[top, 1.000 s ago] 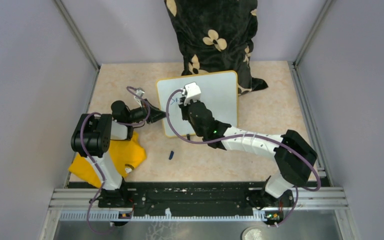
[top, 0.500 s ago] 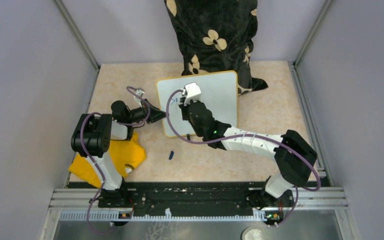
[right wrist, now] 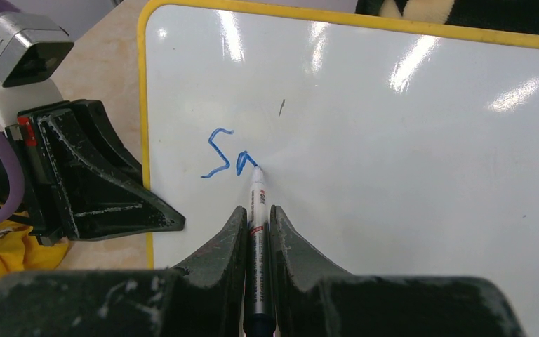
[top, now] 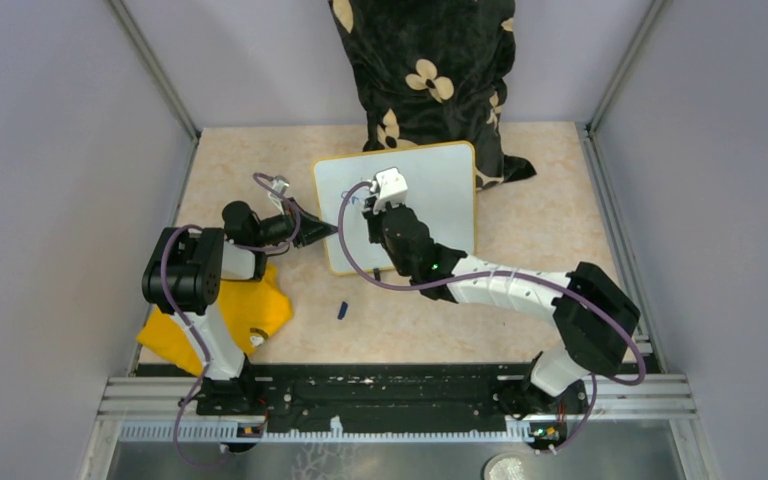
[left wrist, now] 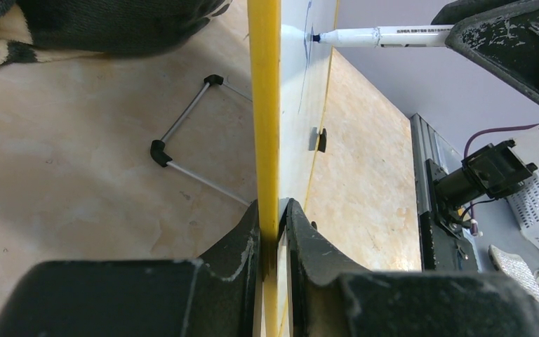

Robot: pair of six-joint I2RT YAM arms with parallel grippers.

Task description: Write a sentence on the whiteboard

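Note:
The whiteboard [top: 440, 190] stands tilted on the table, white with a yellow rim. My left gripper [top: 328, 232] is shut on its left edge; in the left wrist view the jaws [left wrist: 274, 210] pinch the yellow rim [left wrist: 265, 105]. My right gripper [top: 368, 205] hovers over the board's upper left, shut on a white marker [right wrist: 257, 189]. The marker's tip touches the whiteboard [right wrist: 393, 175]. Of the sentence, a blue "S" and a small loop [right wrist: 226, 158] show beside the tip. The marker [left wrist: 386, 35] also shows from the side in the left wrist view.
A yellow cloth [top: 230, 315] lies under the left arm. A small blue cap [top: 342, 310] rests on the table in front of the board. Black floral fabric [top: 425, 70] hangs at the back, touching the board's far edge. A wire stand [left wrist: 182, 133] sits behind the board.
My right gripper has shifted slightly to the right with the marker on the board. The left gripper and the board have not moved.

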